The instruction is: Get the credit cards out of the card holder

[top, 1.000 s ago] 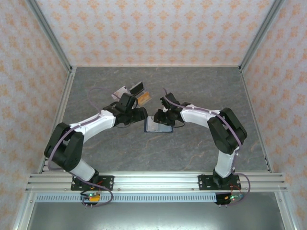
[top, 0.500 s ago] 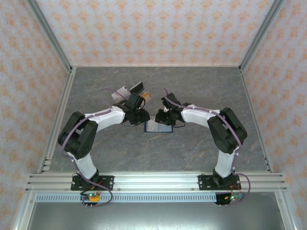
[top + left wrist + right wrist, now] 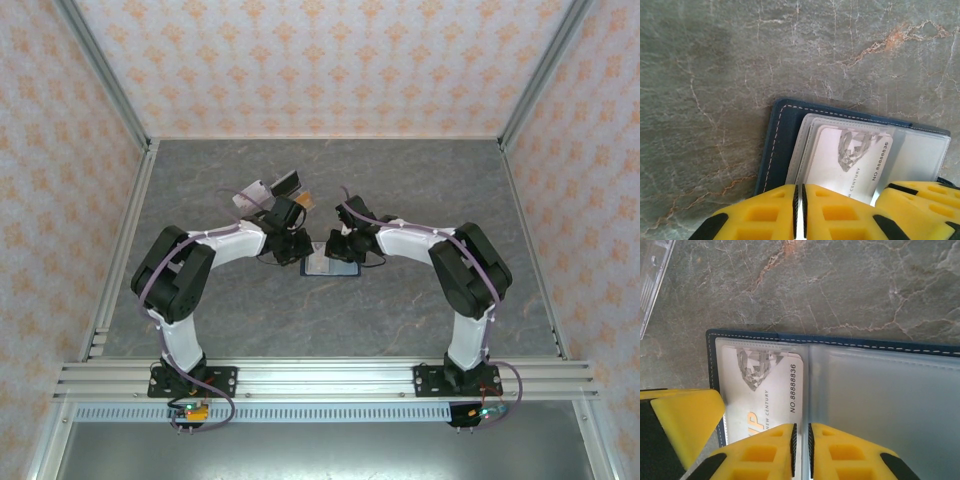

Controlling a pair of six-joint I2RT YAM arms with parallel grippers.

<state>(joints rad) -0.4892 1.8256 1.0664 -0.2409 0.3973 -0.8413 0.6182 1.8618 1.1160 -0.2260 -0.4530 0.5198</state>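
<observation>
Marble table (image 3: 420,300), one open card holder (image 3: 880,400), one white card (image 3: 765,385)

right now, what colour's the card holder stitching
White, on the card holder; clearest in right wrist view

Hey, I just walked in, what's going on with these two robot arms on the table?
Two robot arms are working on an open navy card holder lying flat on the grey table. The left pincer and the right pincer are both pinched shut over it, side by side. A white card sits in a clear pocket, not yet out. Whether either pincer grips anything, I cannot tell.
</observation>
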